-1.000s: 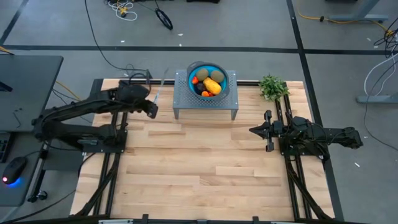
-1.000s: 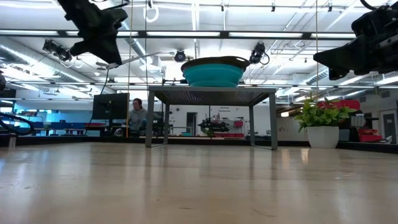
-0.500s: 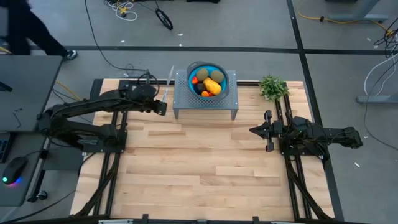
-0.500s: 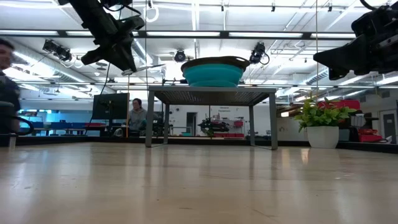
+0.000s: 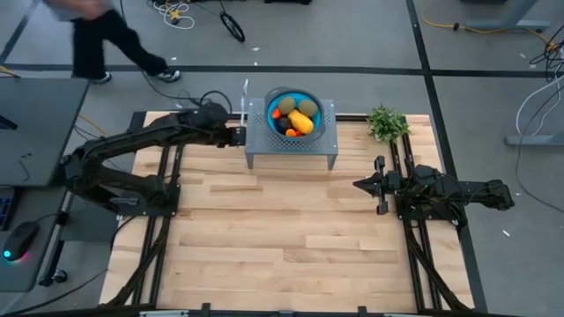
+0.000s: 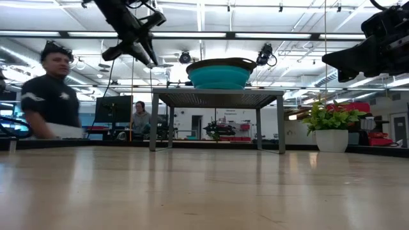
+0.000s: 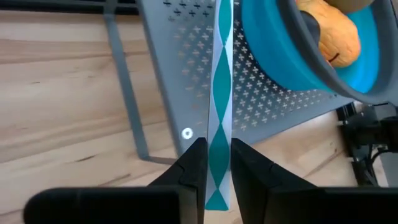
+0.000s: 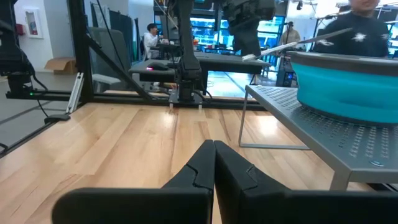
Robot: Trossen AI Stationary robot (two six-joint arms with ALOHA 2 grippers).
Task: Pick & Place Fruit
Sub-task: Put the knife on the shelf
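Note:
A blue bowl [image 5: 293,113] stands on a grey perforated stand [image 5: 264,132] at the table's far middle. In it lie the fruit: two brown-green ovals [image 5: 307,107], a long yellow-orange piece [image 5: 302,121] and small red-orange ones [image 5: 276,113]. My left gripper [image 5: 236,135] hovers at the stand's left edge, shut on a slim silvery-teal stick [image 7: 221,74] that points past the bowl's left rim [image 7: 273,56]. My right gripper [image 5: 357,185] is shut on nothing, level, at the table's right. My left gripper pinches the stick's near end [image 7: 217,180] between its two fingers [image 7: 194,163]. The stick runs on along the fingers and out past their tips. It is lifted clear, slanting over the stand's left part beside the bowl.
A potted green plant [image 5: 386,123] stands at the far right of the table. A person [image 5: 106,35] walks on the floor beyond the far left corner, also seen as a person [image 6: 51,96] in the low view. Bare wood [image 5: 282,229] fills the table's near half.
My left gripper has gone toward the table's right and far edge, up to the stand, and has rolled about its own line. The stick went with it and now points more toward the far edge. A person has walked in behind the table.

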